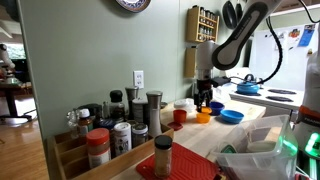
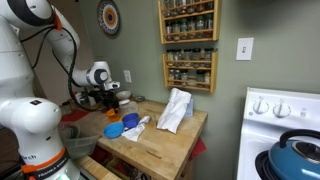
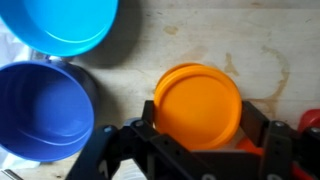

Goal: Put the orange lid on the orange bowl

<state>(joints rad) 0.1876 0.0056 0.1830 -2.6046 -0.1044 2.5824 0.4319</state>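
Wrist view: orange lid [image 3: 197, 100] seen flat, face-on, between the fingers [image 3: 146, 118] of the gripper [image 3: 198, 110], which comes in from the bottom of the frame. Jaws are closed against the lid's rim on both sides, i.e. clamped on the lid, no gap visible either side.

An orange sliver [image 3: 247, 146] is seen under the lid's upper-left rim. Whether that's the orange bowl can't be told, and whether the lid is seated on anything can't be told either.

Surroundings, wrist view:
- Light blue bowl [image 3: 65, 25] at top left and dark blue bowl [image 3: 40, 110] at left. The two are just beside each other, and both are apart from the lid.
- Red object [image 3: 311, 120] is cut off at the right edge.
- Wooden counter [image 3: 220, 35] lies under everything.

Ext views: gripper [image 1: 203, 100] is pointed down just above the counter, with an orange blob [image 1: 203, 117] directly under it. Lid and bowl are not separable at this res. Red cup [image 1: 180, 116] is just beside it and a blue bowl [image 1: 230, 116] is near on the other side. Gripper [image 2: 108, 100] is also seen over the counter's far end, with a white cloth [image 2: 175, 110] well apart from it.
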